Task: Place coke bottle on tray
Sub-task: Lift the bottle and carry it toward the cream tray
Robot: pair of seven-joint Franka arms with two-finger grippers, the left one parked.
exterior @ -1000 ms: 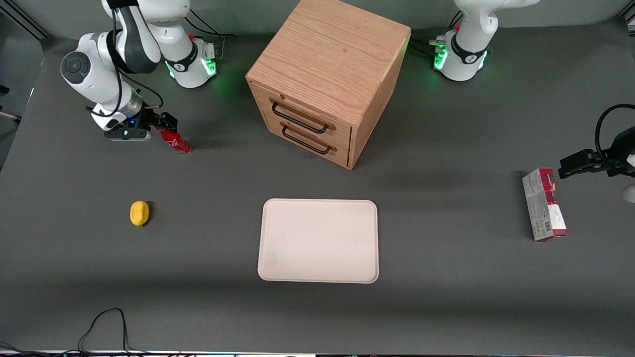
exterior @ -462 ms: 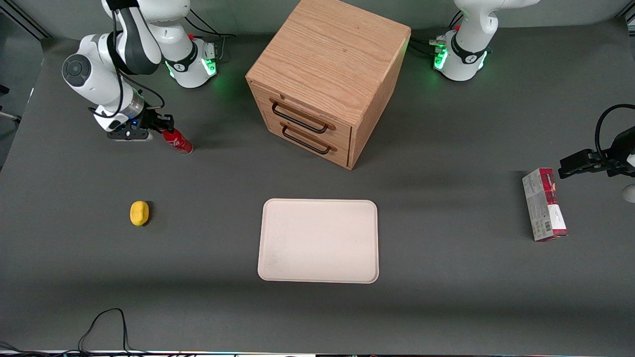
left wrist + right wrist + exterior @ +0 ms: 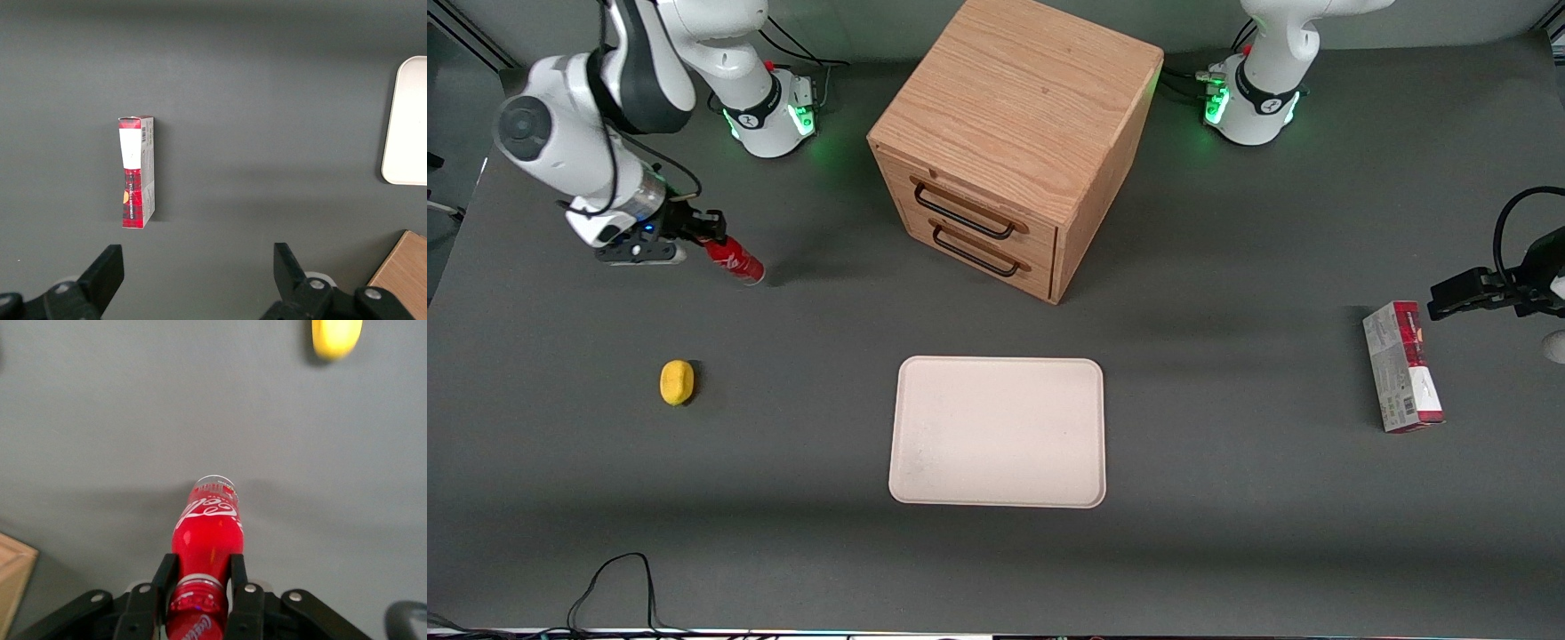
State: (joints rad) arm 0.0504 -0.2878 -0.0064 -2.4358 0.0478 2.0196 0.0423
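Note:
My right gripper [image 3: 710, 235] is shut on the neck of the coke bottle [image 3: 734, 260], a slim red bottle with a red cap and white script logo. It holds the bottle tilted, base low over the dark table, toward the working arm's end. In the right wrist view the two black fingers [image 3: 165, 577] clamp the bottle [image 3: 208, 530] just below its cap. The cream-white tray [image 3: 998, 432] lies flat in the middle of the table, nearer the front camera than the bottle, with nothing on it. Its edge shows in the left wrist view [image 3: 407, 127].
A wooden two-drawer cabinet [image 3: 1014, 142] stands between the two arm bases, farther from the camera than the tray. A yellow lemon-like object [image 3: 677, 382] lies nearer the camera than the bottle. A red-and-grey carton [image 3: 1402, 366] lies at the parked arm's end.
My right arm has swung away from the cabinet and risen a little, carrying the bottle with it. The bottle's base has shifted slightly nearer the camera.

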